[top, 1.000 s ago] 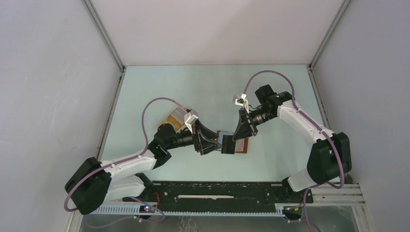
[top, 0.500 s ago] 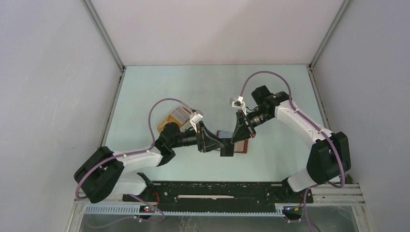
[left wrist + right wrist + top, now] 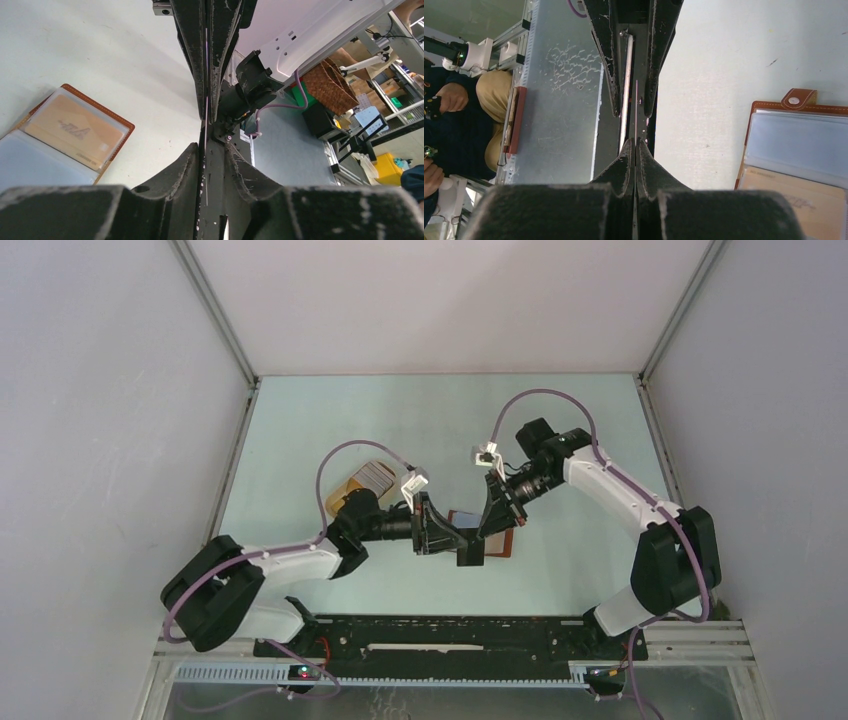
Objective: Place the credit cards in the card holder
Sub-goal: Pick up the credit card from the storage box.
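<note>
**Left fingers closing on the card the right arm holds over the open holder on the counter.**

Top external view: the left fingers [image 3: 468, 548] and right fingers [image 3: 493, 520] come tip to tip well above the reddish-brown leather bifold card holder [image 3: 508, 538], open on the pale green counter [image 3: 420, 420]; a tan oval tray [image 3: 350, 488] with a striped row of credit cards [image 3: 374, 474] lies beside the left arm, well apart. Left wrist view: a thin credit card [image 3: 205, 131], edge-on, runs from the left fingers [image 3: 175, 170] into the right fingers [image 3: 192, 50]; the card holder [image 3: 100, 104] lies at left, an orange card [image 3: 75, 126] in one pocket. Right wrist view: the right fingers [image 3: 624, 165] are pressed together on the thin credit card [image 3: 636, 100]; the left fingers [image 3: 606, 50] stand narrowly spread either side of it; the card holder [image 3: 799, 142], with its strap tab [image 3: 796, 97], lies at right.
</note>
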Robot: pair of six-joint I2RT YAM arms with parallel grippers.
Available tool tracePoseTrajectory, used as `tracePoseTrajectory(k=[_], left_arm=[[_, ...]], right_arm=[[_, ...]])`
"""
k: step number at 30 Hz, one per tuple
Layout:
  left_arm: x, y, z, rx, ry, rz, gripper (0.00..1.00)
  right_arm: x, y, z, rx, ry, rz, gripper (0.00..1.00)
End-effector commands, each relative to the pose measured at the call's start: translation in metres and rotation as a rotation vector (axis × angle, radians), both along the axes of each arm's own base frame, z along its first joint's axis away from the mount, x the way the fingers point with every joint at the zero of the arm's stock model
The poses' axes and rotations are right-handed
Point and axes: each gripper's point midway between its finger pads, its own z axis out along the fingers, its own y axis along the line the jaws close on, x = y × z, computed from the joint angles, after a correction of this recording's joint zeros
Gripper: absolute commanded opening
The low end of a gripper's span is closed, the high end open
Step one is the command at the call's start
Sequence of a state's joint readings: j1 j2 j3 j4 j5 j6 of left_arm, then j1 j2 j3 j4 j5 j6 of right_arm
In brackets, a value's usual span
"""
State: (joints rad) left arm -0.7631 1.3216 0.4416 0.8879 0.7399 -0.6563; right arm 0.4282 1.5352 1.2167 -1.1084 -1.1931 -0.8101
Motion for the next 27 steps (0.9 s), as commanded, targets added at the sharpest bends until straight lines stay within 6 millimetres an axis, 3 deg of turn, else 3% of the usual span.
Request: tracePoseTrajectory(k=[1, 5, 9, 12, 14, 17, 19, 21, 24, 25, 27], left_arm=[[-0.001, -0.008, 0.024, -0.050, -0.045, -0.043, 0.29], [-0.002, -0.010, 0.024, -0.048, -0.035, -0.055, 0.22], [-0.003, -0.012, 0.023, -0.046, -0.027, -0.077, 0.02], [-0.003, -0.011, 0.023, -0.049, -0.028, -0.073, 0.00], [-0.001, -0.010, 0.021, -0.047, -0.029, -0.054, 0.00], [0.009, -0.003, 0.012, -0.032, -0.012, -0.006, 0.00], [0.020, 0.004, 0.003, -0.016, 0.014, 0.048, 0.00], [0.034, 0.011, -0.005, -0.004, 0.036, 0.109, 0.00], [0.055, 0.017, -0.011, 0.008, 0.058, 0.193, 0.00], [0.060, 0.017, -0.012, 0.011, 0.061, 0.210, 0.00], [0.071, 0.015, -0.015, 0.021, 0.071, 0.246, 0.00]], right_arm=[[0.003, 0.004, 0.005, 0.008, -0.043, 0.021, 0.00], [0.002, 0.004, 0.002, -0.003, -0.046, 0.027, 0.00], [0.002, 0.005, -0.001, -0.015, -0.048, 0.033, 0.00], [0.002, 0.005, -0.003, -0.028, -0.056, 0.034, 0.00], [0.005, 0.002, -0.006, -0.054, -0.077, 0.024, 0.12], [0.017, -0.013, -0.005, -0.096, -0.140, -0.028, 0.41], [0.027, -0.029, -0.004, -0.122, -0.215, -0.089, 0.49], [0.037, -0.042, -0.012, -0.154, -0.303, -0.151, 0.50], [0.043, -0.047, -0.044, -0.211, -0.498, -0.147, 0.49], [0.043, -0.046, -0.055, -0.228, -0.555, -0.125, 0.46], [0.047, -0.043, -0.075, -0.279, -0.635, -0.074, 0.30]])
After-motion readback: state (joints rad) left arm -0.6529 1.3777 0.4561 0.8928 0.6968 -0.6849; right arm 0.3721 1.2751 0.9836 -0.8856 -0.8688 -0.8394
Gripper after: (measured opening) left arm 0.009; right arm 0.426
